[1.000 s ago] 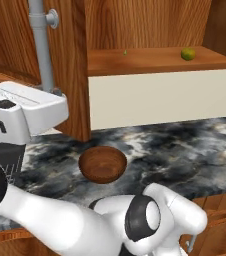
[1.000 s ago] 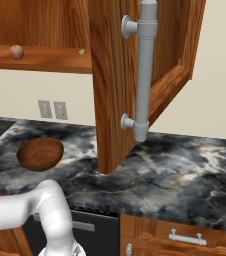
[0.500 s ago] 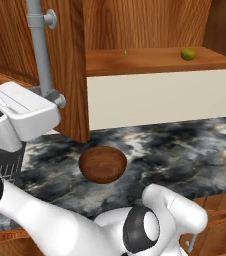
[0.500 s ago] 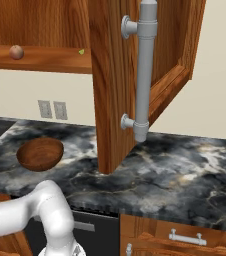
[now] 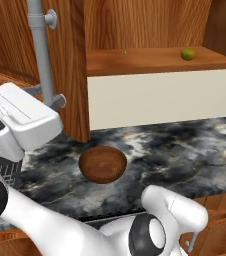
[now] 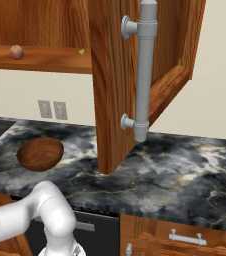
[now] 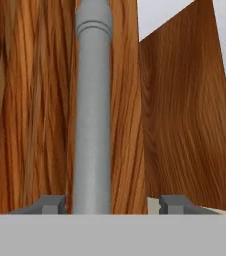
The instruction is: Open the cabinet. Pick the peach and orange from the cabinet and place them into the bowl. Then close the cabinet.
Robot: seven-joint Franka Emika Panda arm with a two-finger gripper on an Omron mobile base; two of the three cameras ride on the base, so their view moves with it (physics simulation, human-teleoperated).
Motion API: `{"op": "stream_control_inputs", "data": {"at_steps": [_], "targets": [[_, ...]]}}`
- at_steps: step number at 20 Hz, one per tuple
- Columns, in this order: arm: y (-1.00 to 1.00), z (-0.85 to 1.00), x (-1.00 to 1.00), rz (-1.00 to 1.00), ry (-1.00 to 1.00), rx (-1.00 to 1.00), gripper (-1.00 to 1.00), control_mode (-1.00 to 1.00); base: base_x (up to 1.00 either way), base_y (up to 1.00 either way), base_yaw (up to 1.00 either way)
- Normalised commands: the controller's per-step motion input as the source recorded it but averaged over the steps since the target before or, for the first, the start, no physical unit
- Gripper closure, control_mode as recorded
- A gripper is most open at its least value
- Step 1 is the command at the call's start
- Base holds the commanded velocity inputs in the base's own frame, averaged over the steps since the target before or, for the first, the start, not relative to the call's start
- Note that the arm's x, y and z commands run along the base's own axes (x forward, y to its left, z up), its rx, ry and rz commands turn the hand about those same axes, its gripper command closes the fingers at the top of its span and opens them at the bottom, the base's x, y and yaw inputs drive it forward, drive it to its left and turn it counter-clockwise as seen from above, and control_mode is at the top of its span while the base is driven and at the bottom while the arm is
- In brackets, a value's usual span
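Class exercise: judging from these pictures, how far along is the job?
Done: the cabinet stands open. In hand: the gripper, fingers apart, straddles its bar handle. Left: peach and orange sit on the shelf, the bowl is empty, doors need closing.

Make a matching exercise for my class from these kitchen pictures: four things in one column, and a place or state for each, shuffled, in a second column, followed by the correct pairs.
Things:
1. bowl
2. orange
3. peach
4. gripper

Places or states:
A. reddish fruit on the cabinet shelf, in the right base view
B. jaws apart, one on either side of the grey bar handle
C. on the marble counter, nothing in it
D. yellow-green fruit on the cabinet shelf, toward its right end in the left base view

Pairs: 1-C, 2-D, 3-A, 4-B
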Motion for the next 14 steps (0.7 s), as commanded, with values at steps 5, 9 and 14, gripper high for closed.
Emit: {"op": "stream_control_inputs", "data": {"at_steps": [5,9,14], "targets": [[0.10,0.00,-0.19,0.00,-0.07,0.00,-1.00,-1.00,0.00,0.00,0.00],[0.01,0.00,-0.11,0.00,-0.01,0.00,-1.00,-1.00,0.00,0.00,0.00],[-0.08,0.00,-0.32,0.00,0.00,0.00,-1.00,-1.00,0.00,0.00,0.00]]}}
